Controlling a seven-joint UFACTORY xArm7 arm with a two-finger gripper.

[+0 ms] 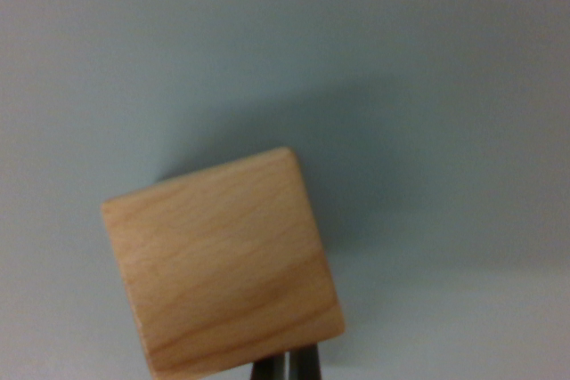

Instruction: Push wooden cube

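One wooden cube (pixel 223 264) on grey surface (pixel 427 60), gripper (pixel 286 367) tips against its near edge.

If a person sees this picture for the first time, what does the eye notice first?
The eye goes first to the wooden cube, light in colour with visible grain, turned at an angle and filling the lower middle of the wrist view. It sits on a plain grey-blue surface and casts a soft shadow up and to the wrist view's right. At the bottom edge, the dark tips of the hand stand close together just below the cube.
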